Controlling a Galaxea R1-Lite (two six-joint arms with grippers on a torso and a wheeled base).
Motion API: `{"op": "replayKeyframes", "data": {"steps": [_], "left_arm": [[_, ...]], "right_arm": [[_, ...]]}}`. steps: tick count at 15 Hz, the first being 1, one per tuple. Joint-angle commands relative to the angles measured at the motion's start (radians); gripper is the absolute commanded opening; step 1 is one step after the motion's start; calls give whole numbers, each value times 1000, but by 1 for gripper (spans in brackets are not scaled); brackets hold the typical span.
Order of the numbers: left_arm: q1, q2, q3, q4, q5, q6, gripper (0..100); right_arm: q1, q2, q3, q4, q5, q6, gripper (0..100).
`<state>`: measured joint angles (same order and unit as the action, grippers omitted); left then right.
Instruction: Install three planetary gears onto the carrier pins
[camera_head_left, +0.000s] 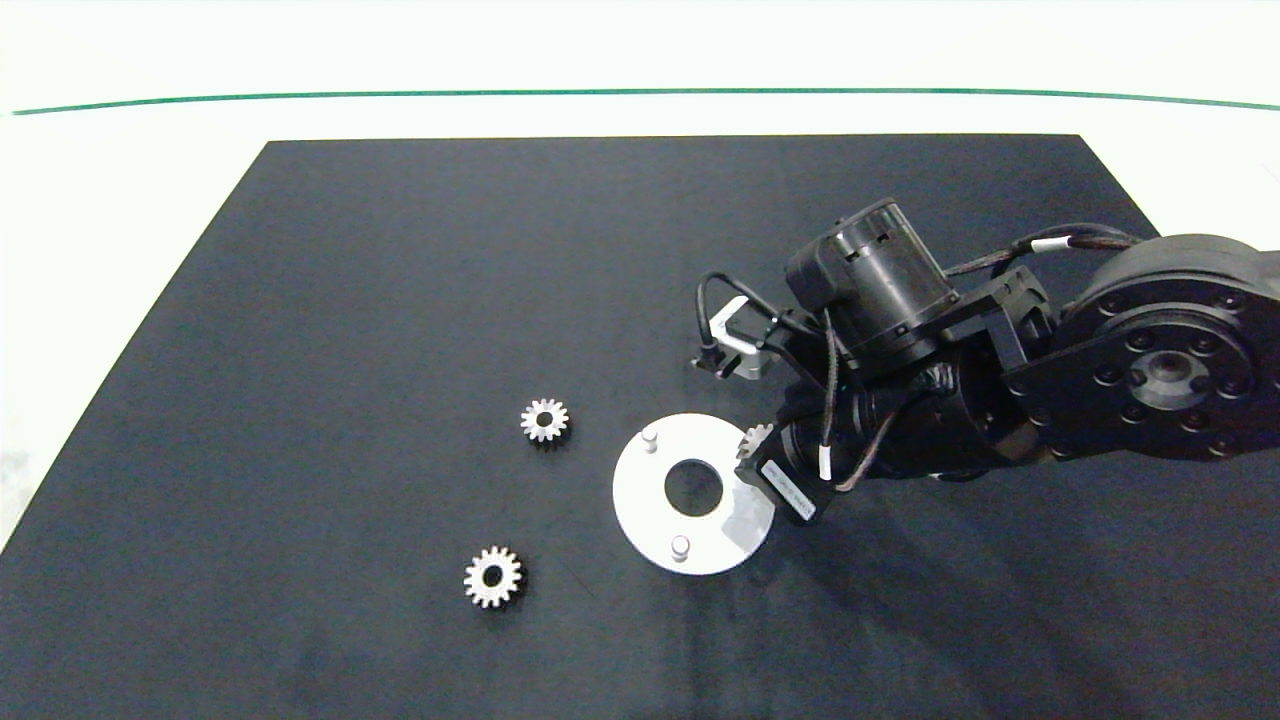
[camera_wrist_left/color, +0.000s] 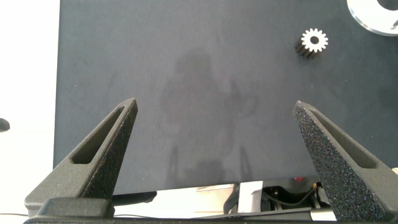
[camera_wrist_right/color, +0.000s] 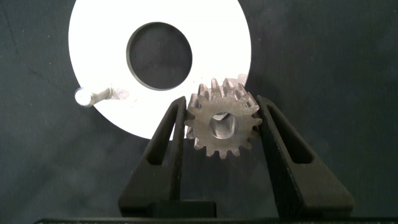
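A white disc (camera_head_left: 640, 500) lies on the black mat, with two carrier pins (camera_head_left: 650, 437) (camera_head_left: 680, 546) standing bare. My right gripper (camera_head_left: 757, 447) is at the disc's right rim, shut on a planetary gear (camera_head_left: 755, 437). In the right wrist view that gear (camera_wrist_right/color: 222, 126) sits flat between the fingers (camera_wrist_right/color: 171, 134) over the disc's edge (camera_wrist_right/color: 93, 37); the third pin is hidden beneath it, and one bare pin (camera_wrist_right/color: 87, 96) shows. Two more gears (camera_head_left: 545, 420) (camera_head_left: 493, 576) lie loose left of the disc. My left gripper (camera_wrist_left/color: 214, 104) hangs open over bare mat, a loose gear (camera_wrist_left/color: 314, 42) beyond it.
The black mat (camera_head_left: 400, 300) covers most of a white table (camera_head_left: 120, 200), with a green line (camera_head_left: 640, 92) across the far side. The right arm's bulky joints (camera_head_left: 1160, 370) stand over the mat's right part. The left arm is out of the head view.
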<state>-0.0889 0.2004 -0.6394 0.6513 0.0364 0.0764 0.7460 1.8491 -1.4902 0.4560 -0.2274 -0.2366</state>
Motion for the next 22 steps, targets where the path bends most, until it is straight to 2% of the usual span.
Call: {"op": "replayKeyframes", "data": {"steps": [1, 15, 16, 22], "left_arm": [[0, -1, 1, 4, 0, 0, 100], [-2, 1, 0, 4, 0, 0, 100], [-2, 1, 1, 4, 0, 0, 100], [-5, 2, 0, 4, 0, 0, 100]], "right_arm": [[1, 12, -2, 3, -1, -1, 19], [-2, 36, -7, 0, -1, 0, 19], [-2, 36, -5, 1, -1, 0, 100], [-2, 41, -7, 1, -1, 0, 100]]}}
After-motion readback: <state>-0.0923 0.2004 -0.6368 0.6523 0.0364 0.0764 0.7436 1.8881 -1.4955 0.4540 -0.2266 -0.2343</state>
